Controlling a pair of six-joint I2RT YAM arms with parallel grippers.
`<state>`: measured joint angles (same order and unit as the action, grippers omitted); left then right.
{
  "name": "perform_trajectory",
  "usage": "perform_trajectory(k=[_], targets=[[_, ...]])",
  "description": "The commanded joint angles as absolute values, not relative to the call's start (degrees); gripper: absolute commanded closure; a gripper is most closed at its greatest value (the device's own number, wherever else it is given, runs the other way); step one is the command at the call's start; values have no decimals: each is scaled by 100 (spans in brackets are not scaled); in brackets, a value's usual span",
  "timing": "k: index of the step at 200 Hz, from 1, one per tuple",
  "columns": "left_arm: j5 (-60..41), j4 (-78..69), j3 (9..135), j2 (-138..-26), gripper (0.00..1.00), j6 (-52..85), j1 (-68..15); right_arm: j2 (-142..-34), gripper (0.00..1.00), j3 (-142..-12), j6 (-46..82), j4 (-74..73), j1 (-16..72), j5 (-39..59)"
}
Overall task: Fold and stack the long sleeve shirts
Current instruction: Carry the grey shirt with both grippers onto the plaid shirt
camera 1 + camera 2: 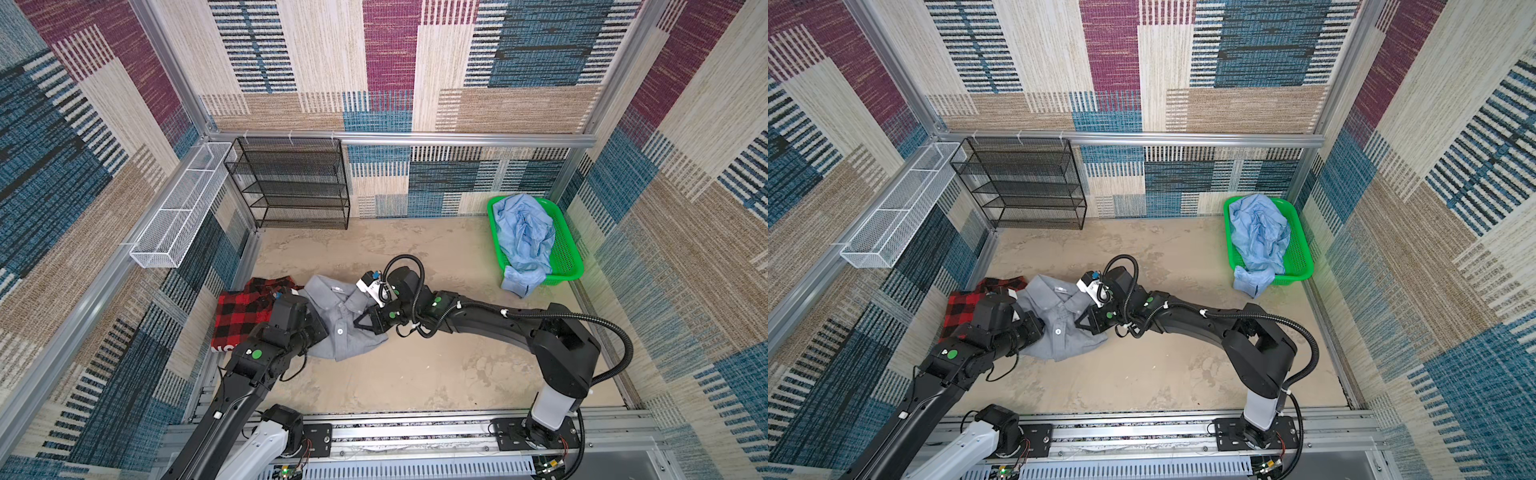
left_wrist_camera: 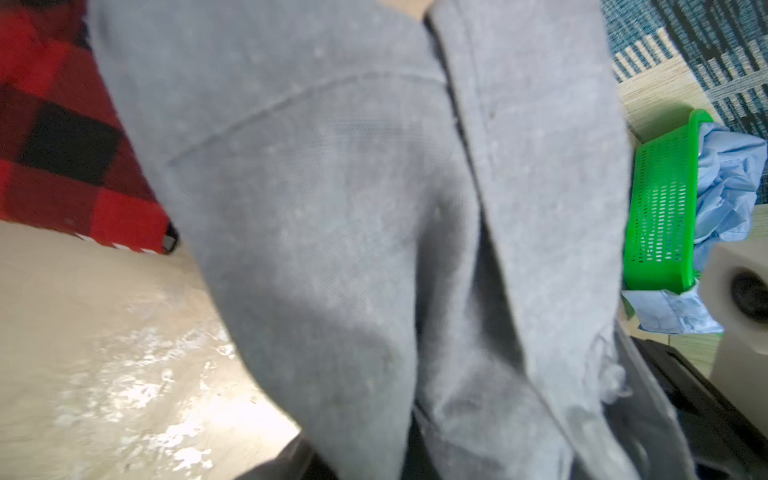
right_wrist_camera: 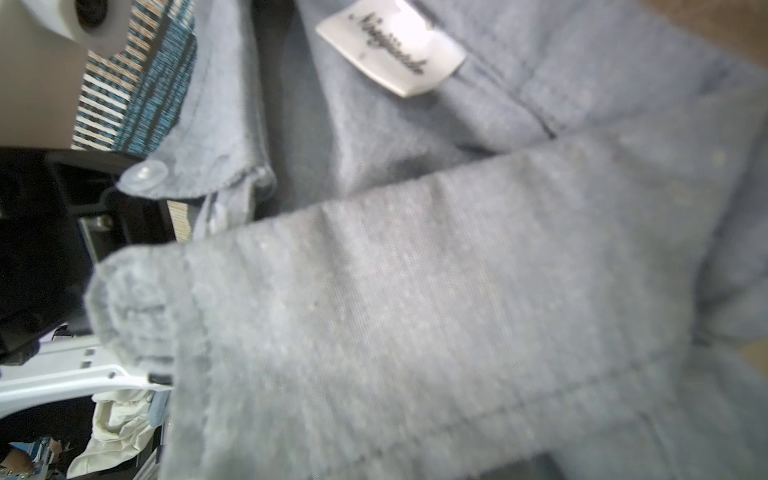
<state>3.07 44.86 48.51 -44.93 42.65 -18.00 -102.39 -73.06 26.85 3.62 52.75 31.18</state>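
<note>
Grey cloth crowds both wrist lenses: the grey shirt [image 2: 332, 208] fills the left wrist view, and in the right wrist view its white neck label [image 3: 390, 54] sits just off the lens. We read that closeness as a grip from both sides. In both top views the shirt lies left of centre, collar toward the top of the frame. The right gripper [image 1: 360, 323] is pinched to a point on the shirt's right edge. The left gripper [image 1: 1034, 328] reaches over its left part with its jaws hidden under the wrist, yet the cloth climbing off the worktop [image 1: 415, 374] into its camera tells us it is clamped on the shirt too. Holding two opposite edges keeps the fabric taut for a fold or a carry.

The plaid shirt [image 1: 245, 311] looks already folded at the left of the frame, and is likely the base of the stack. The left arm [image 1: 232, 407] covers the line where it meets the grey one, so we cannot tell touching from overlapping. The light blue shirt [image 1: 525, 237] lies crumpled in the green basket [image 1: 569, 257] at the upper right, one cuff spilling over the lower rim.

Room is tight on the left, where the plaid sits close to the worktop's edge, while lower centre and the stretch toward the basket are open. The black mesh shelf [image 1: 291, 183] and white wire basket [image 1: 178, 208] at the upper left stand well apart
</note>
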Motion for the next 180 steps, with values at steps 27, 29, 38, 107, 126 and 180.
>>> perform_trajectory(k=[27, 29, 38, 107, 126, 180], targets=[[1096, 4865, 5685, -5119, 100, 2495, -648, -11188, 100, -8736, 3229, 45, 5519, 2887], [1122, 4870, 5704, -5160, 100, 2463, -573, -11241, 100, -8804, 3237, 57, 5535, 2855], [1171, 4855, 5768, -5322, 100, 2368, -250, -11478, 100, -9122, 3269, 88, 5593, 2737], [1331, 3548, 5315, -5824, 100, 1935, 1537, -13953, 100, -12568, 3390, 822, 6030, 2772], [1319, 3418, 5507, -6268, 100, 1740, 1547, -14617, 100, -13482, 3463, 865, 6098, 2876], [1805, 2789, 6012, -7272, 100, 1201, 1546, -15788, 100, -14840, 3915, 383, 6123, 2897]])
